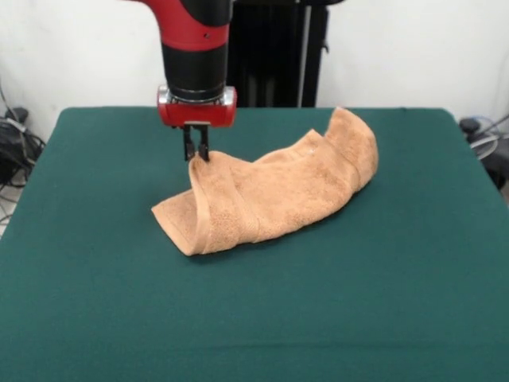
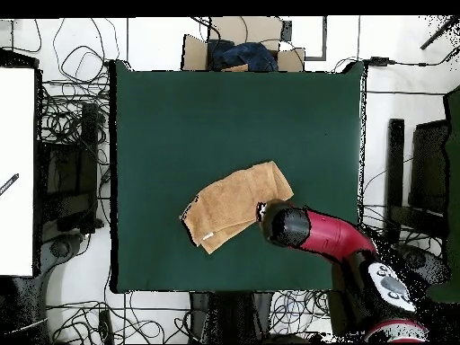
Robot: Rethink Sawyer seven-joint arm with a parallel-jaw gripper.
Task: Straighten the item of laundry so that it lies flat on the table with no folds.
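Look to 12 o'clock in the overhead view and you'll find an open cardboard box (image 2: 241, 52) holding what may be dark blue cloth (image 2: 249, 57). At 9 o'clock sits 1 white panel (image 2: 16, 171), with tangled cables (image 2: 74, 117) beside it. At 3 o'clock stands dark equipment (image 2: 420, 180).

The red and black arm comes down from above; its gripper (image 1: 196, 153) pinches the raised edge of the peach-orange towel (image 1: 274, 195) — fingers closed together on the fabric; the towel lies rolled and folded on the green table (image 1: 358, 302), its far end humped up.
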